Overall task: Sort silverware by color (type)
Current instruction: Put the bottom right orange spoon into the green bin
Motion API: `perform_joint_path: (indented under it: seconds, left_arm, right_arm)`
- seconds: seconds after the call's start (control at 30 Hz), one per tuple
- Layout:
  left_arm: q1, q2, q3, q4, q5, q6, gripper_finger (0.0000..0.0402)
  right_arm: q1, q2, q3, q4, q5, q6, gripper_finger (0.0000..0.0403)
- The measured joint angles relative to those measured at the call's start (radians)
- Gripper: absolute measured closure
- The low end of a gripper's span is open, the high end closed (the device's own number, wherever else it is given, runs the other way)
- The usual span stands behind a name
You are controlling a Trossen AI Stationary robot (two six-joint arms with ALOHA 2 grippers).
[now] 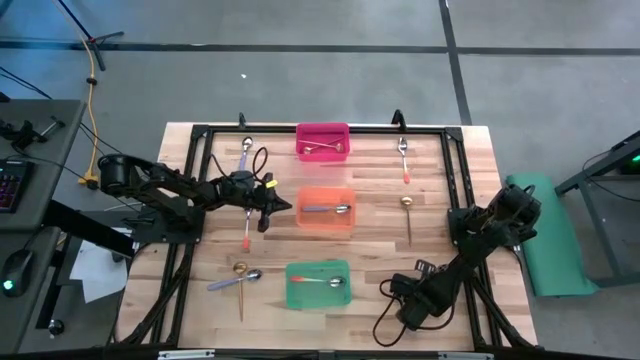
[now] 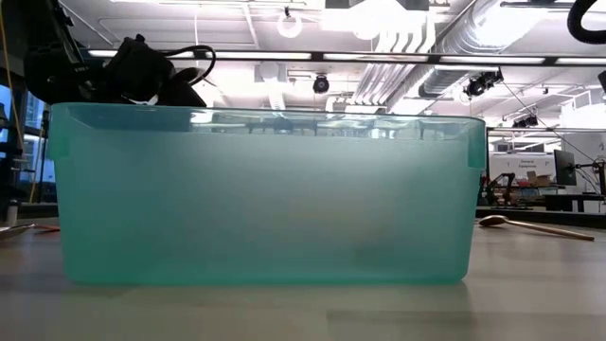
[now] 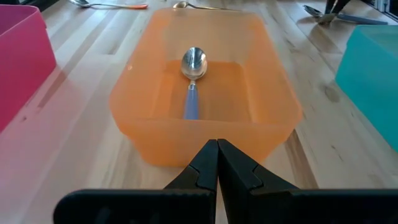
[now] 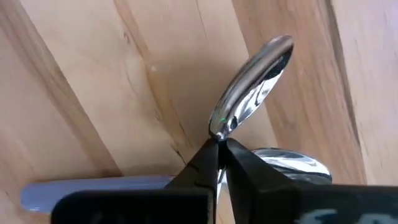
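My left gripper [image 1: 283, 207] [image 3: 217, 144] is shut and empty, level just left of the orange bin [image 1: 326, 210] [image 3: 273, 99], which holds a purple-handled spoon [image 3: 193, 81]. My right gripper [image 1: 393, 288] [image 4: 219, 146] is shut, low over the table right of the green bin [image 1: 318, 285]. At its tips lies a silver spoon bowl [image 4: 255, 81]; a purple-handled spoon [image 4: 93, 186] lies across behind them. The pink bin [image 1: 323, 141] holds silver spoons. Loose spoons lie flat: purple [image 1: 245, 152], orange-red [image 1: 246, 230] [image 1: 404, 162], gold [image 1: 408, 215], and a crossed pair [image 1: 240, 280]. My right gripper's shut fingertips grip the neck [image 4: 219, 132] of the silver spoon tilted up on its edge, coming at it from above along its length.
The green bin [image 2: 265, 194] fills the low view, with the left arm [image 2: 142, 66] above it and the gold spoon [image 2: 530, 224] to the right. A black frame [image 1: 200, 135] edges the table. Bare wood [image 1: 370, 240] lies between the bins and the right arm.
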Motion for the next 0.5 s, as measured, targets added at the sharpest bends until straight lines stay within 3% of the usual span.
perform_joint_path:
  seconds: [0.37,0.5]
  left_arm:
    - [-0.01,0.0,0.0,0.03,-0.013,0.0,0.0401]
    - [-0.01,0.0,0.0,0.033,-0.014,-0.003,0.0401]
  right_arm:
    - [-0.042,-0.02,0.192,-0.187,0.058,-0.052,0.0403]
    - [-0.09,-0.021,0.297,-0.184,0.166,-0.115,0.0403]
